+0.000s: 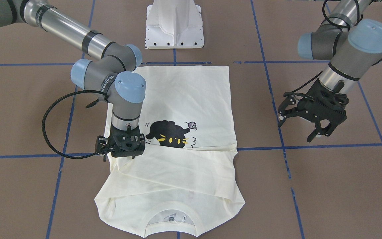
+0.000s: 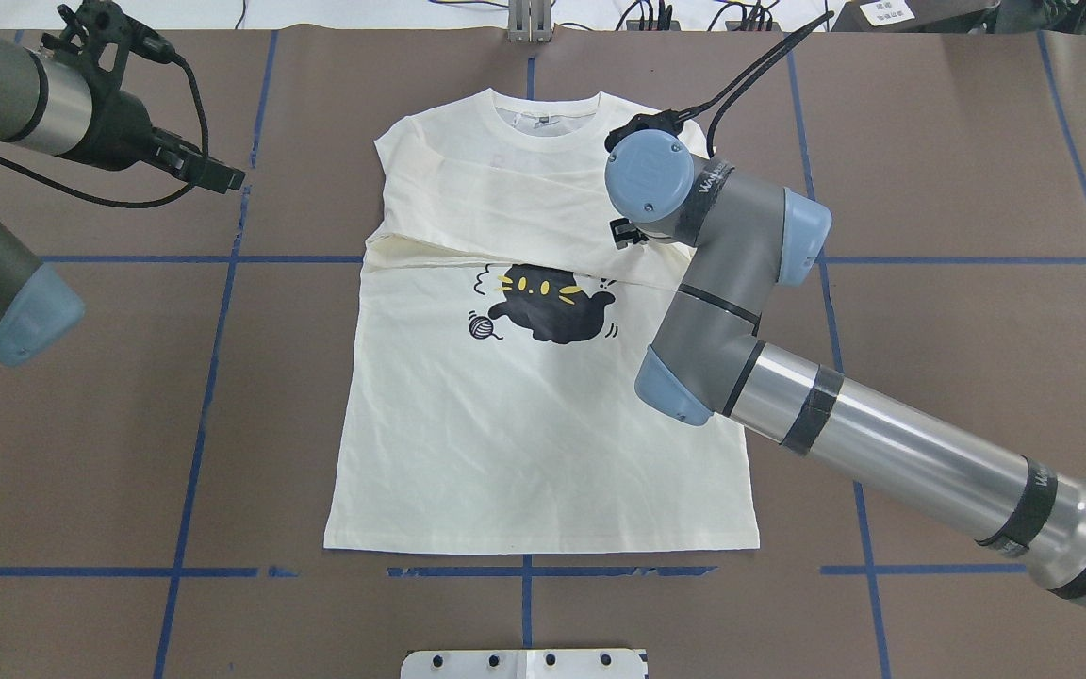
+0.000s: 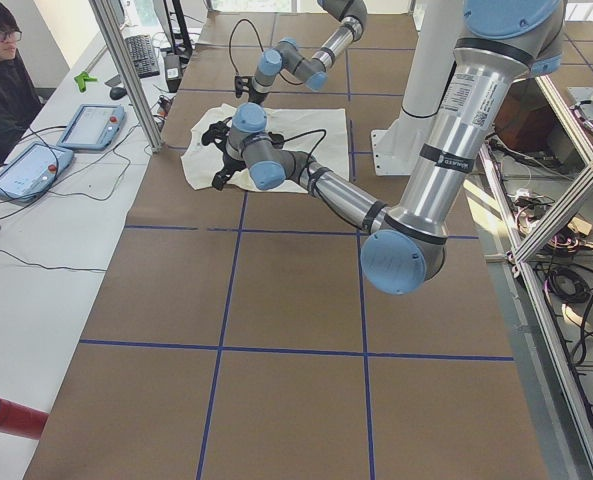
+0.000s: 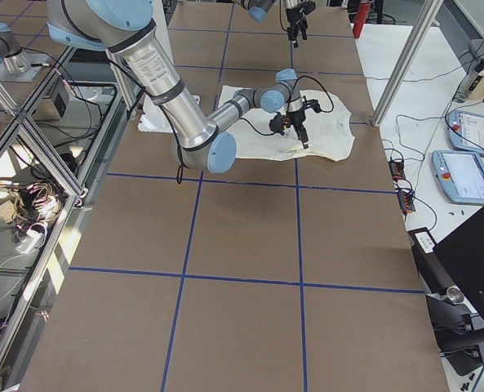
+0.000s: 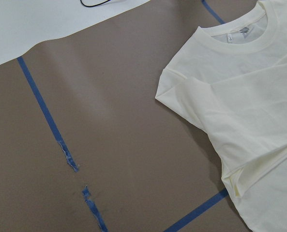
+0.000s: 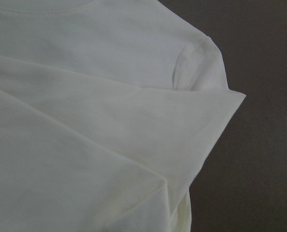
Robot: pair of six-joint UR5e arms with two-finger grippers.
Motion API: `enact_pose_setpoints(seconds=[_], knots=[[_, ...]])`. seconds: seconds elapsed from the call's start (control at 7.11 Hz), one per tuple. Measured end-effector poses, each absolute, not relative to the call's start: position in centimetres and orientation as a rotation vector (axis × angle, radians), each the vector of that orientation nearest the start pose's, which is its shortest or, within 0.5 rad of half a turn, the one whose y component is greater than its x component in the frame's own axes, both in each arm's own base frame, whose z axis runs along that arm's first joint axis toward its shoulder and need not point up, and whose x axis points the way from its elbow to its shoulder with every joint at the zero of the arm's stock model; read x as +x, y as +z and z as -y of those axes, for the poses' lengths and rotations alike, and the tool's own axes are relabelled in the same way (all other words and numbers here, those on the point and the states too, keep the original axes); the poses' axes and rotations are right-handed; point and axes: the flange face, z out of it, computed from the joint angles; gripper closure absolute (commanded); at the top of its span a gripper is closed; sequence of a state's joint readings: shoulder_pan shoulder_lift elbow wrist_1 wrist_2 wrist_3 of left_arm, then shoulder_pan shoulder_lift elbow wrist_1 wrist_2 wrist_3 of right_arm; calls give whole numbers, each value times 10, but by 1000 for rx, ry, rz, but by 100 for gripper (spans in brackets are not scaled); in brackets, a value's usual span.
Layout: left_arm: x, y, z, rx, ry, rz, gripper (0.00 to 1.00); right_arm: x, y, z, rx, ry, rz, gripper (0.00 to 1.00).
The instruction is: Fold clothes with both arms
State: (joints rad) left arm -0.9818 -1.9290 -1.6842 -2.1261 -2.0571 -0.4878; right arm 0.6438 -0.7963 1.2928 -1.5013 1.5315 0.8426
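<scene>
The cream shirt lies flat on the brown table, cat print up, with both sleeves folded across the chest and the collar at the far side from the robot. My right gripper points down at a slant at the shirt's edge beside the folded sleeve. Its jaws look spread and hold nothing, and the right wrist view shows only cloth folds close up. My left gripper hangs open in the air beside the shirt, off the cloth, holding nothing. The left wrist view shows the shirt's shoulder and collar.
The white pedestal base stands at the robot's side of the table, just behind the shirt's hem. Blue tape lines cross the brown covering. A seated person and two tablets are at a side bench.
</scene>
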Motion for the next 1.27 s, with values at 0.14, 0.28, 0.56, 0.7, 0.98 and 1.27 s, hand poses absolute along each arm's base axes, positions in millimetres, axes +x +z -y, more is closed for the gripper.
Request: enact_pose_setpoints(seconds=[0.14,0.28,0.56,0.7,0.98,1.27], knots=[[275,341,568,640,341,-899,0,-542,318,581,382,-75,394,0],[276,340,569,642,342,-899,0,-540,323,585,382,-89,377,0],[276,339,569,643,343,-900,0,-521,328,603,392,-125,349,0],[276,339,569,644,343,-900,0,-511,334,610,394,-139,338,0],[276,339,569,643,342,-900,0,-491,334,617,394,-159,362,0],[276,333,564,643,335,-916,0,-461,302,605,347,-103,543,0]])
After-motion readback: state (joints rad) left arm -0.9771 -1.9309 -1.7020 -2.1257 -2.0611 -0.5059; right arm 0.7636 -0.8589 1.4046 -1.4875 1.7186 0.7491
